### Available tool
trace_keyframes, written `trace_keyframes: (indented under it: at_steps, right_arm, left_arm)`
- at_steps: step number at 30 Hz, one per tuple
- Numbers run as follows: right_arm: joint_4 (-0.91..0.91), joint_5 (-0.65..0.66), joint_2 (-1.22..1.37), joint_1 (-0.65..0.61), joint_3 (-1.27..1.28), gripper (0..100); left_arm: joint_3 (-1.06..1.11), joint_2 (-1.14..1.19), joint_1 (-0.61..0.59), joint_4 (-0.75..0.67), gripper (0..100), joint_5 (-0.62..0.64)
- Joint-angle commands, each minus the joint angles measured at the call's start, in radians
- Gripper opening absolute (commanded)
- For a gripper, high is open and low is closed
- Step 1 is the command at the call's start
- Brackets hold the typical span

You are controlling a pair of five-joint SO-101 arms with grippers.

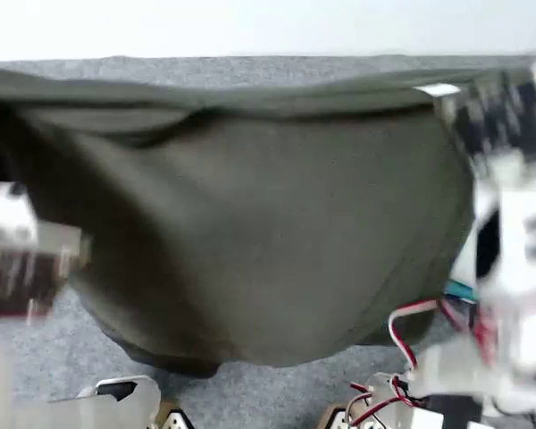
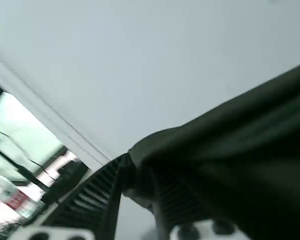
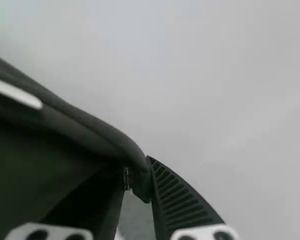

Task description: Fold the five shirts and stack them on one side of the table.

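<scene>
A dark olive green shirt (image 1: 259,232) hangs stretched wide in the air above the grey table (image 1: 250,67). Its top edge runs taut across the high view. My left gripper (image 2: 135,177) is shut on the shirt (image 2: 230,150) at one upper corner, at the left of the high view. My right gripper (image 3: 135,180) is shut on the shirt (image 3: 50,150) at the other upper corner, close to a white label (image 3: 15,94). That label (image 1: 439,89) lies near the arm at the right (image 1: 518,232) in the high view. The shirt's lower hem droops toward the table's front.
The arm bases and red and white wires (image 1: 402,331) sit along the table's front edge. A white wall stands behind the table. Grey carpet-like table surface (image 1: 45,349) lies bare below the shirt at the front left.
</scene>
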Motion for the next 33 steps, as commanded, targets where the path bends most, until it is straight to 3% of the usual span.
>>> trace_keyframes:
  at_steps: [1,4,8,13,22,33]
  right_arm:
    - [0.035,0.011,0.01,-0.042,0.31,1.0]
    - [-0.018,0.012,0.042,-0.09,0.578,1.0]
    - [-0.268,0.008,0.13,-0.125,0.872,1.0]
    - [-0.634,0.006,0.269,-0.151,1.034,1.0]
    - [-1.04,0.008,0.441,-0.17,1.037,1.0]
    - [-1.408,0.051,0.475,-0.168,0.985,1.0]
  left_arm:
    - [0.282,0.014,-0.002,0.017,1,-0.011]
    - [0.595,0.021,0.0,-0.063,1,-0.037]
    - [0.989,0.081,-0.008,-0.334,1,-0.094]
    - [1.211,0.236,-0.009,-0.667,1,-0.092]
    - [1.089,0.522,-0.025,-0.911,1,-0.091]
    - [0.533,0.876,-0.041,-0.925,1,0.006]
